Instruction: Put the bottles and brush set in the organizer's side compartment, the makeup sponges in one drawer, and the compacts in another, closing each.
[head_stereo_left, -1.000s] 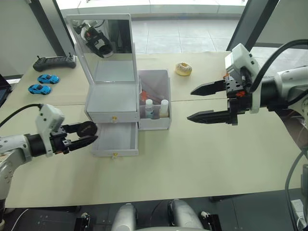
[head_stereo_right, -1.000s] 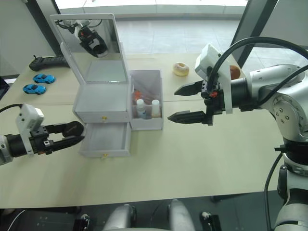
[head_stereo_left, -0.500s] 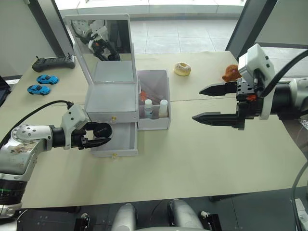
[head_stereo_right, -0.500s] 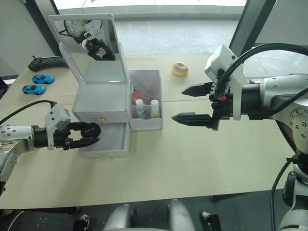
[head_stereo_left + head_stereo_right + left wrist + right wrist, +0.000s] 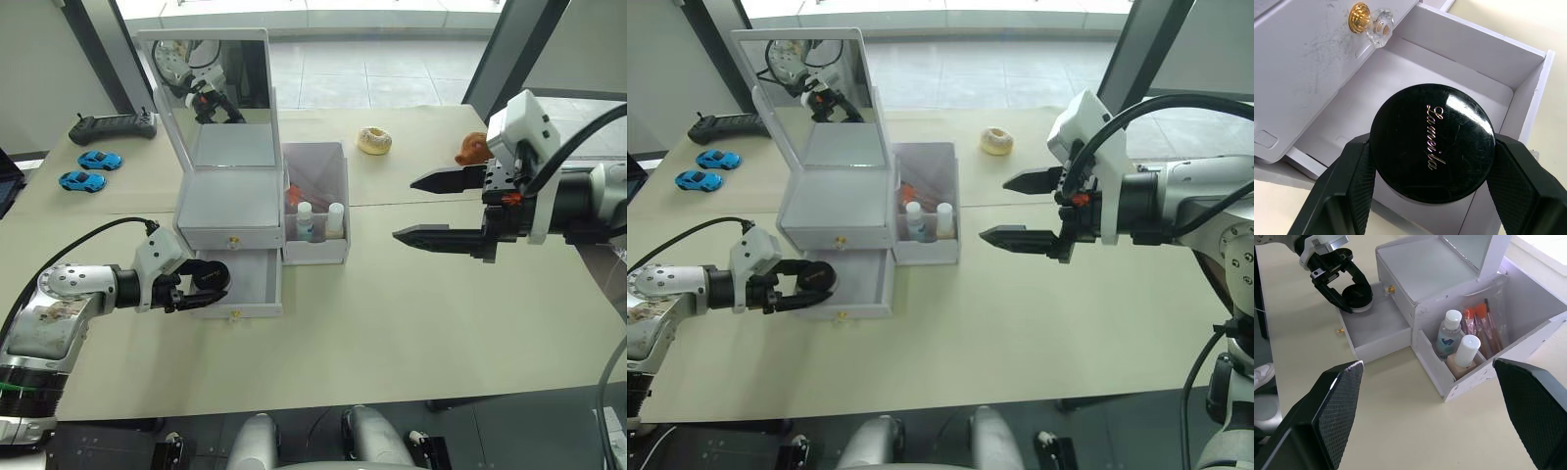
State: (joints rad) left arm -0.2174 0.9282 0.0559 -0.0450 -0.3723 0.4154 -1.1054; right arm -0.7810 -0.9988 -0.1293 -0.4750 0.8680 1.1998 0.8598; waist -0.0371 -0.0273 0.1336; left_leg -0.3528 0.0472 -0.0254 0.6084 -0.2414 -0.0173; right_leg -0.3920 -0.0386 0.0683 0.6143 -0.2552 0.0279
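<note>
A compact (image 5: 1432, 142), round and black with a script logo on its lid, is held between the jaws of the left gripper (image 5: 201, 282) at the left front corner of the lower drawer (image 5: 242, 286), which is pulled out and looks bare inside. The upper drawer (image 5: 229, 236) is pushed shut, its gold knob (image 5: 1360, 17) just above the open one. Both drawers belong to the white organizer (image 5: 226, 201), whose mirror lid (image 5: 206, 69) stands upright. In the side compartment (image 5: 318, 208) two bottles are seen upright, one clear with a bluish label (image 5: 1447, 334) and one beige (image 5: 1464, 356), with the brush set (image 5: 1484, 328) leaning behind them.

The step in hand is judged to be the stowing of the compacts. The next move calls for the compact to be carried inward over the drawer floor, lowered and released, so that it clears the front wall before the drawer is closed.

By count: one compact, two bottles, one brush pouch, two drawers. No sponges can be made out; whether they lie in the shut drawer cannot be told.

The right gripper (image 5: 429, 209) is held above the surface (image 5: 411, 323), well to the right of the organizer, its jaws spread wide and holding nothing. Farther off on the surface lie a doughnut toy (image 5: 373, 140), two blue toy cars (image 5: 88, 169) and a black controller (image 5: 111, 125).
</note>
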